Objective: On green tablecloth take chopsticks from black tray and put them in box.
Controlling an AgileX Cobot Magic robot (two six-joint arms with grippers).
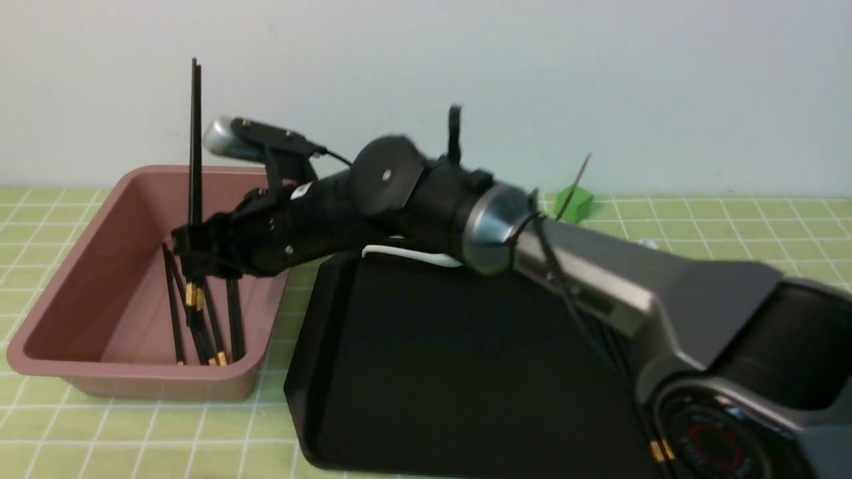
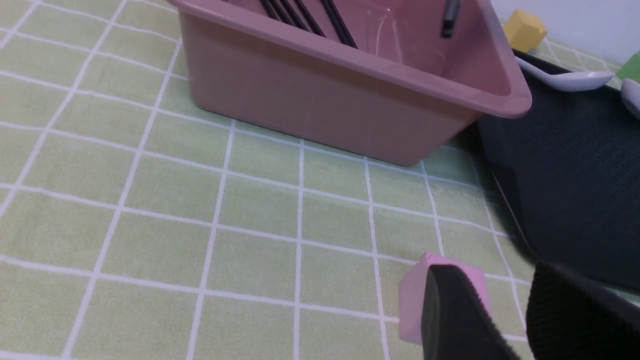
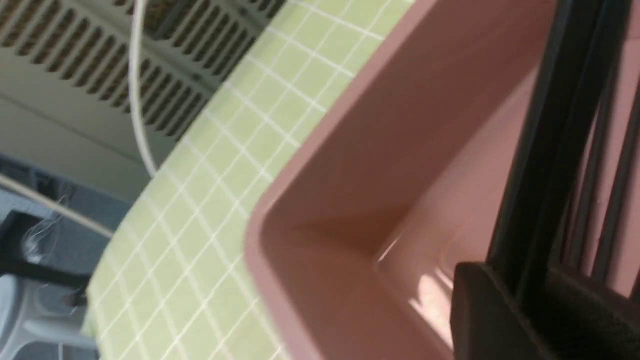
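Note:
My right arm reaches across the black tray (image 1: pixel 466 366) to the pink box (image 1: pixel 133 379). My right gripper (image 1: pixel 193 249) is inside the box, opening around a pair of black chopsticks (image 1: pixel 195 133) that stand upright above it. In the right wrist view these chopsticks (image 3: pixel 555 150) pass between the fingers of the right gripper (image 3: pixel 530 295) over the box (image 3: pixel 350 175). Several more chopsticks (image 1: pixel 200 326) lean inside the box. My left gripper (image 2: pixel 500 285) is open and empty, low over the green tablecloth (image 2: pixel 200 225) in front of the box (image 2: pixel 325 100).
A gold-banded stick end (image 1: pixel 659 451) shows on the tray beside my right arm's base. White spoons (image 2: pixel 570 80) lie at the tray's far edge (image 2: pixel 575 175). A green cube (image 1: pixel 574 203), a yellow cube (image 2: pixel 524 31) and a pink cube (image 2: pixel 415 300) sit on the cloth.

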